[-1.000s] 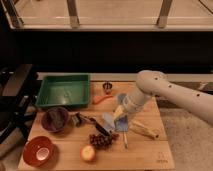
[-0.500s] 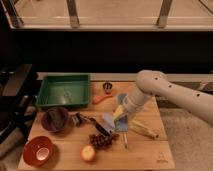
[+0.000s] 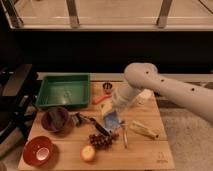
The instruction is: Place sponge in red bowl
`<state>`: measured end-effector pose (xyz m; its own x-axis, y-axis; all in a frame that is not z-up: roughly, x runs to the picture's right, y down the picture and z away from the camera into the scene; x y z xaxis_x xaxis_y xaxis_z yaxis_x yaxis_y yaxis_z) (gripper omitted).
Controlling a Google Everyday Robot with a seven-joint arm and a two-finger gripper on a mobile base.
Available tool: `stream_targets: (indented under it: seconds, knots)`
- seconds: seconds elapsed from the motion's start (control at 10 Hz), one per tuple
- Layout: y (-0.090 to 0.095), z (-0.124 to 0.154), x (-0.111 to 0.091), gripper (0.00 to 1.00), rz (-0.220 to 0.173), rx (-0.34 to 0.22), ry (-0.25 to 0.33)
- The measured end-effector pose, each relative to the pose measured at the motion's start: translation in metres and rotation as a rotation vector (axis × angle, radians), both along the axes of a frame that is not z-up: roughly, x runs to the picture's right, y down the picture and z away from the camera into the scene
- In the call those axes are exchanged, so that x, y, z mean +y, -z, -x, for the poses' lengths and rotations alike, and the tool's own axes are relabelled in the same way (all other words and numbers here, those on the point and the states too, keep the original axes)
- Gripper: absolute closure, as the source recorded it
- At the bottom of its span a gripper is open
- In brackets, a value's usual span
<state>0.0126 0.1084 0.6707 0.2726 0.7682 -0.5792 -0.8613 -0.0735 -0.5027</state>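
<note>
Seeing the sponge (image 3: 77, 119) held over the bench (image 3: 150, 150), well to the right of the dark maroon bowl (image 3: 55, 119) (well apart from the red bowl (image 3: 40, 151) at the front-left corner). Finding the end effector (image 3: 114, 115) hanging low over mid-bench, a pale grey-blue piece (image 3: 113, 122) at its tip; not managing to tell whether spread or closed.

Counter (image 3: 155, 152): green tray (image 3: 63, 91) rear left, dark maroon bowl (image 3: 56, 119) before it. Apple (image 3: 88, 153) front centre; dark cluster (image 3: 101, 140), probably grapes, just below the claw (image 3: 114, 119).
</note>
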Motion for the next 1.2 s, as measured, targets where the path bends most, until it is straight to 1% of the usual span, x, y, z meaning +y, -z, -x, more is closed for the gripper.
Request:
stream_targets:
  seconds: [0.1, 0.2, 0.7, 0.8, 0.9, 1.1, 1.2]
  knots:
    - [0.005, 0.014, -0.003, 1.0, -0.012, -0.026, 0.014]
    - [0.016, 0.048, -0.008, 1.0, -0.035, -0.093, 0.049]
    - [0.017, 0.049, -0.009, 1.0, -0.037, -0.098, 0.051]
    - [0.017, 0.05, -0.008, 1.0, -0.035, -0.099, 0.057]
    - [0.016, 0.053, -0.008, 1.0, -0.039, -0.113, 0.073]
    - [0.012, 0.075, -0.009, 1.0, -0.054, -0.163, 0.118]
    - [0.01, 0.098, -0.009, 1.0, -0.067, -0.201, 0.142]
